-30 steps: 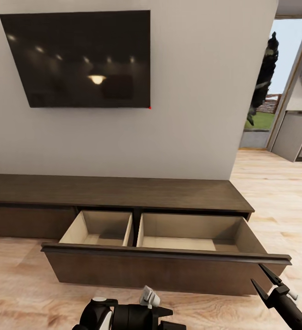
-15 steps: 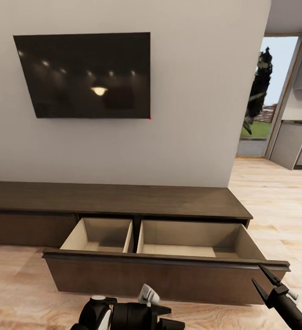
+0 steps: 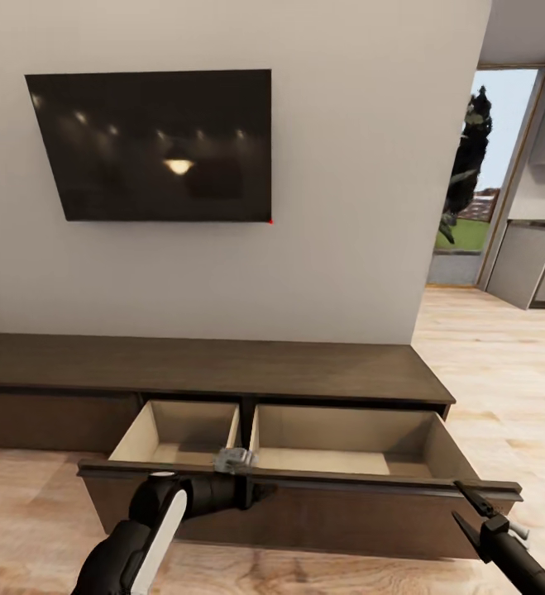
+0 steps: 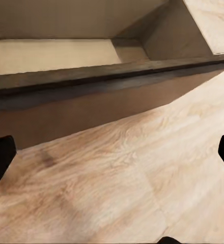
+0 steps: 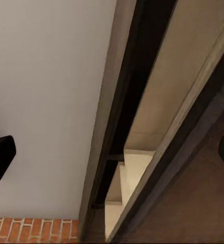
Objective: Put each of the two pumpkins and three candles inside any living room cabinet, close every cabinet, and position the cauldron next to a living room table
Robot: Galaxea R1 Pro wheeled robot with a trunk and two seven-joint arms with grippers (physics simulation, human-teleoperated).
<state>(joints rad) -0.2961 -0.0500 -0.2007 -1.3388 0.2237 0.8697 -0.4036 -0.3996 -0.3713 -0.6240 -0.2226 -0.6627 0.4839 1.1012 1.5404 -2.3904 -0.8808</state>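
- Since a second ago the left arm has reached forward, bringing the left gripper (image 3: 237, 459) up to the top edge of the open drawer front (image 3: 305, 496); the head camera has also shifted, so the whole scene sits lower in view.
- Left gripper: the left wrist view shows dark finger tips at opposite edges, so its jaws stand wide, holding nothing.
- The cabinet (image 3: 206, 368) stands against the wall under the TV (image 3: 152, 145), its drawer (image 3: 346, 438) pulled out, both pale compartments bare.
- Judged from this, the drawer is ready for loading; no pumpkin or candle lies in it yet.
- Right gripper (image 3: 468, 508), at the drawer's right corner, is spread open and empty.
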